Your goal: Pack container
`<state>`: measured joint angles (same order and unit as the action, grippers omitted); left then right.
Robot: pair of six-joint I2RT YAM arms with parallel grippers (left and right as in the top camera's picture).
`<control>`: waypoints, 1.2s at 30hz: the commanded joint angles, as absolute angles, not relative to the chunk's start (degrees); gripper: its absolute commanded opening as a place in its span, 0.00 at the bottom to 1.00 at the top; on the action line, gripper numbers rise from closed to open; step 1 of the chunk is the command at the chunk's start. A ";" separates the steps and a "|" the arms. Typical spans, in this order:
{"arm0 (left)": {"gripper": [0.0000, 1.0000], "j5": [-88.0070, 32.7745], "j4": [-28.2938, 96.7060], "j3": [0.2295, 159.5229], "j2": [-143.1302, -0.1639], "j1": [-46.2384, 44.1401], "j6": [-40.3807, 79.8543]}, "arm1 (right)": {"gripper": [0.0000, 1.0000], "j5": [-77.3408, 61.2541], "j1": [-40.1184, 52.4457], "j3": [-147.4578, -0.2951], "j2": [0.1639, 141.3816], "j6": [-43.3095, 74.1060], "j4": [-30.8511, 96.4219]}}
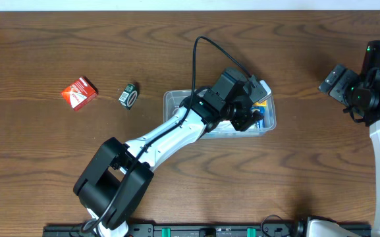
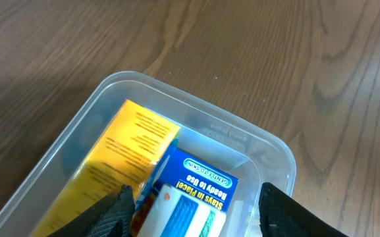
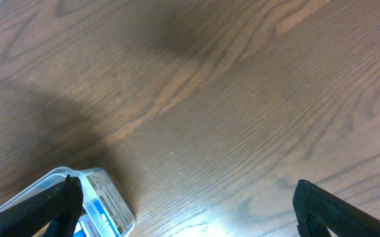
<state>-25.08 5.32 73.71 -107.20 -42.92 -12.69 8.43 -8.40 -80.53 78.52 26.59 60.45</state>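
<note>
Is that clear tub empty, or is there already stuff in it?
Not empty. Looking down into the tub, a yellow box and a blue-labelled pack lie inside it, side by side.

Soft, even light from above falls on the desk [image 1: 31, 39]. The overhead view is sharp, with a faint shadow beside the left arm [image 1: 170, 135]. The right wrist view has pale glare at its lower edge and broad, blurred shadows. On the left gripper [image 2: 199, 207], the fingers [image 2: 114, 214] look dark and out of focus.

Between left fingers [image 2: 117, 209]: blue packet [image 2: 199, 181], yellow box [image 2: 127, 155] fill space below. Ahead: container [image 2: 196, 99] wall. Between right fingers [image 3: 334, 209]: bare table [image 3: 209, 118], wide free passage.
</note>
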 commanded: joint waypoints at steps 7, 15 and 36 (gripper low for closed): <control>0.62 -24.29 6.37 74.81 -107.46 -42.65 -16.08 | 0.99 8.80 -8.71 -80.77 78.65 27.38 60.51; 0.59 -23.31 11.64 74.81 -103.00 -40.77 -15.09 | 0.99 8.80 -8.71 -80.77 78.65 27.38 60.51; 0.19 2.09 29.85 74.11 -99.63 -31.92 25.89 | 0.99 8.80 -8.71 -80.77 78.65 27.38 60.51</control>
